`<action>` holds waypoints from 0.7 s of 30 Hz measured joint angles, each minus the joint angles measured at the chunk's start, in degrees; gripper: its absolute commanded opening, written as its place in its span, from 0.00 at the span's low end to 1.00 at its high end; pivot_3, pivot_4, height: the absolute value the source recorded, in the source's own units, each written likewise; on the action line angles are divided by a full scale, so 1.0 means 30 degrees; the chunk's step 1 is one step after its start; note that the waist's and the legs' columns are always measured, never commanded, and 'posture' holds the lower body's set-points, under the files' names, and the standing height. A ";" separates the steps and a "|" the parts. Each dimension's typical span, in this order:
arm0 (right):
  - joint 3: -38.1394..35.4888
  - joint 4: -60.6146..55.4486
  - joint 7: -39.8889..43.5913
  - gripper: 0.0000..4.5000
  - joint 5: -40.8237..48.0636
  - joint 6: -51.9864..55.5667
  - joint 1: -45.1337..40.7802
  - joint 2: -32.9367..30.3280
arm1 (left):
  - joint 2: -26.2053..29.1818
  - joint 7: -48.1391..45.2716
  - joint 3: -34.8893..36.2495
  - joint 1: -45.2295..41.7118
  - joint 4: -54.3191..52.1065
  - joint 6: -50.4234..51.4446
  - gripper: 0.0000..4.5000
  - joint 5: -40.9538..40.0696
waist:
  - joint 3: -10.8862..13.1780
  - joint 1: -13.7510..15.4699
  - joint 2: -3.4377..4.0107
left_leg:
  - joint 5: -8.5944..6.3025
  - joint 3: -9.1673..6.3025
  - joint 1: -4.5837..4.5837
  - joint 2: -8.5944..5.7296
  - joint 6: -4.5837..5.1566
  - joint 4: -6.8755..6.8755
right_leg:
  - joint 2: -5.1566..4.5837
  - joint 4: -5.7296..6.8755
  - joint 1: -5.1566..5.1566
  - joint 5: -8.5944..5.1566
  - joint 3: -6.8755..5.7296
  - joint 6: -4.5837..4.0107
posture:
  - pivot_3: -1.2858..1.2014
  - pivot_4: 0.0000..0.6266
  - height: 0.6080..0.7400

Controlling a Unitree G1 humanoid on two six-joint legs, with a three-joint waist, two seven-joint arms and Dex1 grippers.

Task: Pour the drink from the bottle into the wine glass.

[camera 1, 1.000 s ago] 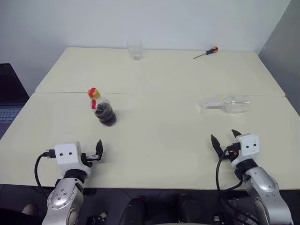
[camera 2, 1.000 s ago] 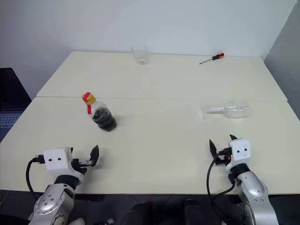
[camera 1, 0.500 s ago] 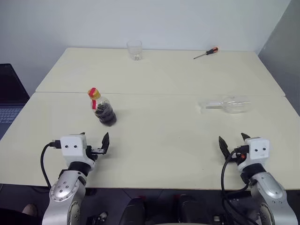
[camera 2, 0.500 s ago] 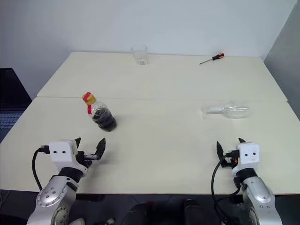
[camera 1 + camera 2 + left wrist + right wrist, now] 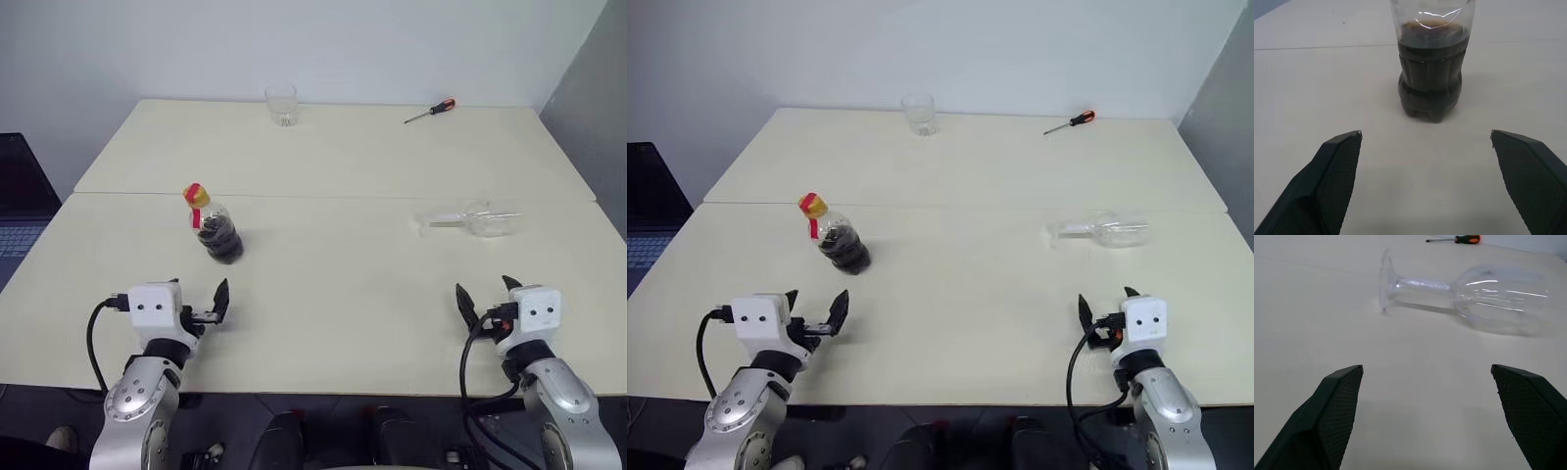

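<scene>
Since the earlier frame the left gripper [image 5: 196, 299] has advanced toward the bottle [image 5: 217, 231], and the right gripper [image 5: 487, 296] has shifted right; both are released and hold nothing. The bottle stands upright on the table [image 5: 333, 284], yellow-capped, red strip at the neck, drink [image 5: 1431, 73] filling its lower half. No writing is legible. The wine glass [image 5: 475, 219] lies on its side, foot leftward.
</scene>
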 measured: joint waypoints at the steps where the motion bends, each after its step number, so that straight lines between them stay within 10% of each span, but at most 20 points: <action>1: 0.0138 0.0000 0.0217 1.00 0.0012 0.0003 -0.0158 -0.0051 | 0.0000 0.0026 0.0015 -0.0118 0.0166 -0.0122 1.00 0.0011 | -0.0001 0.0000 0.0002 | 0.0000 -0.0001 0.0000 -0.0001 0.0000 0.0001 | 0.0000 0.0000 0.0003 0.0000 -0.0004 0.0000 | 0.52 0.24 1.00; 21: 0.3113 -0.0459 1.0432 1.00 0.6005 -0.0282 -0.4948 -0.3182 | -0.0359 0.0361 -0.0925 -0.4715 0.5773 -0.3636 1.00 0.1734 | -0.0005 0.0025 -0.0020 | 0.0000 -0.0010 0.0003 -0.0018 0.0002 0.0019 | -0.0002 -0.0001 0.0032 0.0011 -0.0076 0.0008 | 0.52 0.24 1.00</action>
